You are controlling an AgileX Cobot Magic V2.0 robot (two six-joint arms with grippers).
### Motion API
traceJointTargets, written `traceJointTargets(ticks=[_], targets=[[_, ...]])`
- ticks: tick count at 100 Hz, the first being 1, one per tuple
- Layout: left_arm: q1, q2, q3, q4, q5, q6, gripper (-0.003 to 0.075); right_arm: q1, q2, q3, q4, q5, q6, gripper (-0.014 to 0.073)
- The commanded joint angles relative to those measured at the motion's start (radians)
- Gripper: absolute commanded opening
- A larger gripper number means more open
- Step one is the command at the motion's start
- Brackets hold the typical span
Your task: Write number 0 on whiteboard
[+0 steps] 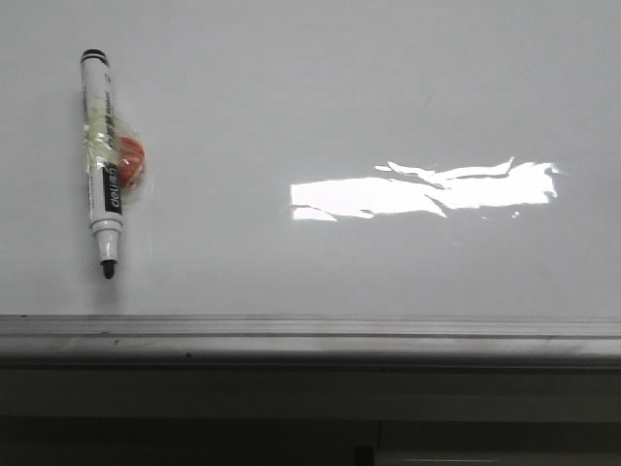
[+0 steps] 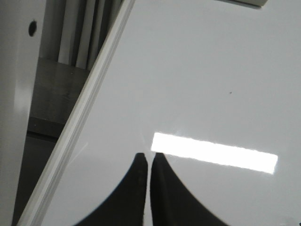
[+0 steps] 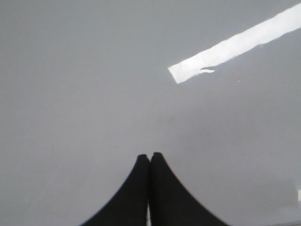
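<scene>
1. The whiteboard [image 1: 320,87] fills most of the front view, a glossy pale grey-white surface, and no drawn line of a number 0 can be made out on it in any view.
2. A grey metal rail [image 1: 310,335] runs along the board's bottom edge across the full width of the front view; the same rail [image 2: 80,122] shows as a pale diagonal strip in the left wrist view.
3. A marker [image 1: 102,160] lies on the board at its left side, roughly upright, black cap end up and dark tip [image 1: 109,271] pointing down toward the rail, stopping just short of it.
4. A small orange-red object [image 1: 132,157] sits touching the marker's right side at mid-barrel, wrapped to it with clear tape.
5. A bright white glare patch [image 1: 427,190] stretches across the board right of centre, well apart from the marker.
6. The left gripper [image 2: 149,157] hangs over bare board near the rail, its two dark fingers pressed nearly together with only a thin slit between them, holding nothing.
7. The right gripper [image 3: 150,156] is over plain board too, its fingers pressed together and empty.
8. Neither gripper appears in the front view.
</scene>
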Motion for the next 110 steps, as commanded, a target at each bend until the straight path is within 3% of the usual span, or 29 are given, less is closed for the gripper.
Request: traceJointTargets(ticks=[1,18,28,40,54,59,83,90,110], targets=[[-0.008,0.031,-0.035,-0.031,-0.061,-0.008,-0.002,0.001,0.021,-0.033,0.003,-0.043,0.0,-0.0071],[-0.008,0.036,-0.035,-0.029,-0.019,0.002,-0.0019,0.003,0.021,-0.033,0.003,-0.001,-0.051,-0.0071],[-0.026,0.036,-0.038,-0.022,0.023,0.133,0.002,0.005,0.021,-0.033,0.003,0.024,-0.053,-0.0071],[-0.083,0.036,-0.04,-0.031,0.092,0.21,0.0182,0.011,0.021,-0.033,0.003,0.024,-0.078,-0.0071],[-0.191,0.036,-0.04,-0.031,0.129,0.216,0.0449,0.049,0.021,-0.033,0.003,0.014,-0.078,-0.0071],[-0.233,0.036,-0.04,-0.031,0.133,0.216,0.0498,0.057,0.021,-0.032,0.003,0.007,-0.078,-0.0071],[-0.432,0.038,-0.04,-0.044,0.109,0.225,0.0472,0.058,0.021,-0.025,0.003,-0.023,-0.078,-0.0071],[-0.484,0.038,-0.036,-0.107,0.074,0.225,0.0472,0.058,0.021,-0.025,0.001,-0.003,-0.078,-0.0071],[-0.552,0.053,-0.001,-0.232,0.057,0.225,0.0472,0.058,0.021,-0.025,-0.005,-0.003,-0.078,-0.0071]])
